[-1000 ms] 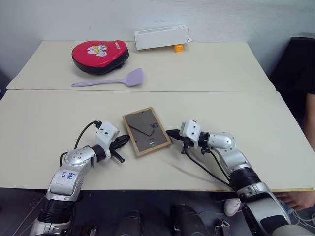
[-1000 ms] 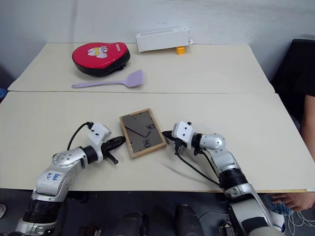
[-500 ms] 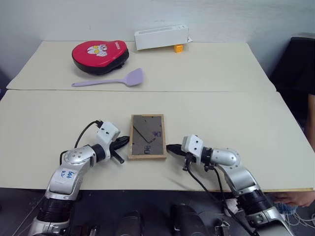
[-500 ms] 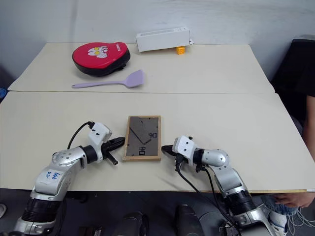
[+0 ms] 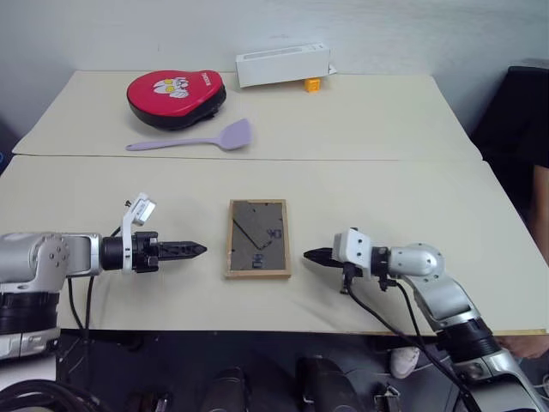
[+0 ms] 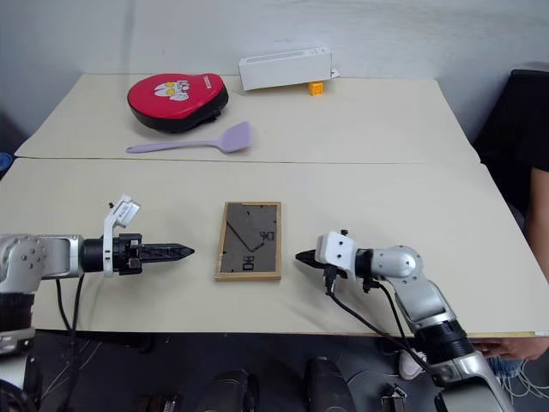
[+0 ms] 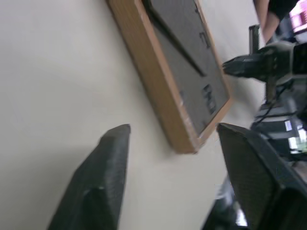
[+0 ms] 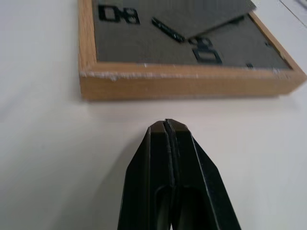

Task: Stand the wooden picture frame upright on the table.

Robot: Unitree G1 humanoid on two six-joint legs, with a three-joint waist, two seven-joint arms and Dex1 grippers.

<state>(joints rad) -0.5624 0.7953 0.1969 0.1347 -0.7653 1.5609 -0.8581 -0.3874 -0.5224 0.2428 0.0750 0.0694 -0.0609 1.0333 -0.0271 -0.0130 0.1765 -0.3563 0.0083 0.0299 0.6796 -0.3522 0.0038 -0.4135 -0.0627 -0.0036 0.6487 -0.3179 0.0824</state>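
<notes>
Evidently light, stiff and thin, the wooden picture frame [image 5: 257,238] lies back-up on the worktop [image 5: 412,206] between the open left hand [image 5: 196,250] and closed right hand [image 5: 310,255], its wooden rim the likeliest hold.

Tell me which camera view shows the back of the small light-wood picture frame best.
The left eye view: the whole small light-wood picture frame lies face down on the cream table, its dark back and folded leg visible. The right eye view matches. The left wrist view shows one corner obliquely; the right wrist view shows one edge close up.
</notes>
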